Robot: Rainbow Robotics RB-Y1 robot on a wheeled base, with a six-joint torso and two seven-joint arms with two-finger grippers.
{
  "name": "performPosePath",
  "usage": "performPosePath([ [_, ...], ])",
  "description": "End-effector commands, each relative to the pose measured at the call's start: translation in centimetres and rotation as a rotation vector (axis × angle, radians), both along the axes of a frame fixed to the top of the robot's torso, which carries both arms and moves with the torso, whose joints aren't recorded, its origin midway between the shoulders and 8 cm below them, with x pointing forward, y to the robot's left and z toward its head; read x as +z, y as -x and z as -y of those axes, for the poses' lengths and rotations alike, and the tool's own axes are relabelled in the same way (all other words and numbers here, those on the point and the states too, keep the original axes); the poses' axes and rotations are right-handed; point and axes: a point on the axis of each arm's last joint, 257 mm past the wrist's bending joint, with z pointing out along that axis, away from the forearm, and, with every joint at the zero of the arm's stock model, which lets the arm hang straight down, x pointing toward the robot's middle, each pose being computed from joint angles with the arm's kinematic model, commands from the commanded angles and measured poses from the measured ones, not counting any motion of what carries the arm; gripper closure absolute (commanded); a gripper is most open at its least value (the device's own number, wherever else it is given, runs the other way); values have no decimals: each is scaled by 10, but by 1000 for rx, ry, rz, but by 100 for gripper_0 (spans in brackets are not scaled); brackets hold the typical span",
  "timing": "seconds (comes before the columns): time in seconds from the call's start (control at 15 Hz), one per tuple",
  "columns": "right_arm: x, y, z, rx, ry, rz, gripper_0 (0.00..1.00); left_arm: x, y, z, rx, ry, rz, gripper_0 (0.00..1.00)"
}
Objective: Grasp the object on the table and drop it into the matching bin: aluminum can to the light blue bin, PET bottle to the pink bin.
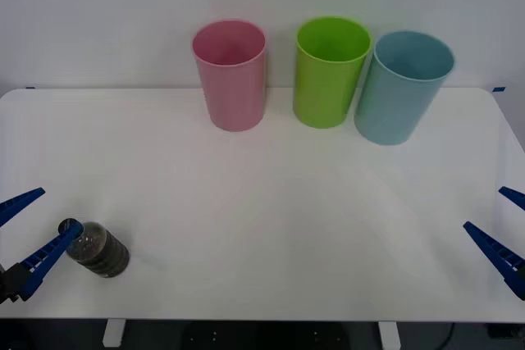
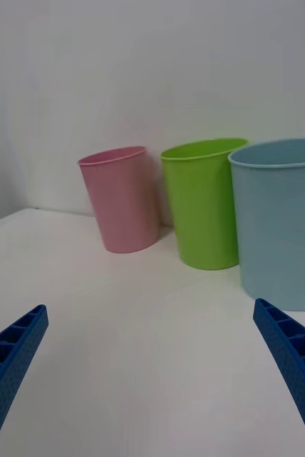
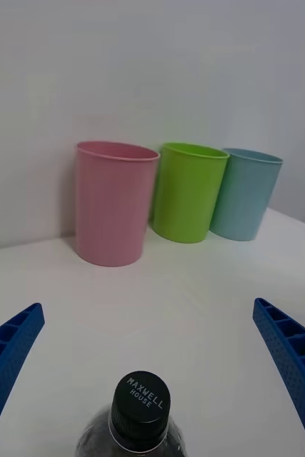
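- The PET bottle [image 1: 98, 251] stands upright near the front-left corner of the bench [image 1: 271, 202], its black cap [image 3: 140, 401] pointing up.
- Our left gripper [image 1: 26, 235] sits at that corner with its fingers [image 1: 43, 260] spread wide; in the front view one fingertip overlaps the cap, and we cannot tell whether it touches. In the left wrist view the bottle sits between the two fingers, nothing gripped yet.
- To do this grasp well, we judge we should lower the gripper until the ribbed body, not the narrow cap, lies between the fingers, then close squarely so the round bottle does not tip or squirt out.
- The bottle is close to the front and left edges, so a nudge that way could knock it off.
- The pink bin [image 1: 230, 74] stands at the far side, leftmost in a row with the lime green bin [image 1: 329, 70] and the light blue bin [image 1: 401, 86]; the green and blue look nearly touching.
- The bench between bottle and pink bin is bare, giving open room for the carry.
- Our right gripper [image 1: 504, 235] waits at the front-right edge, fingers apart and holding nothing.
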Motion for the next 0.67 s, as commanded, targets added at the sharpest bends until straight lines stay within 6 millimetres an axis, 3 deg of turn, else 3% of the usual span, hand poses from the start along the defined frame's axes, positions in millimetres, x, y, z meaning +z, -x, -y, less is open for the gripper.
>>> performPosePath([
  [0.07,0,0,0,0,0,0,0,0,0,0,0,0,0,0],
  [0.13,0,0,0,0,0,0,0,-8,1,1,14,37,-15,0],
  [0.33,0,0,0,0,0,0,0,-4,3,3,1,64,-12,0],
  [0.67,0,0,0,0,0,0,0,-8,16,-20,27,58,-42,0],
])
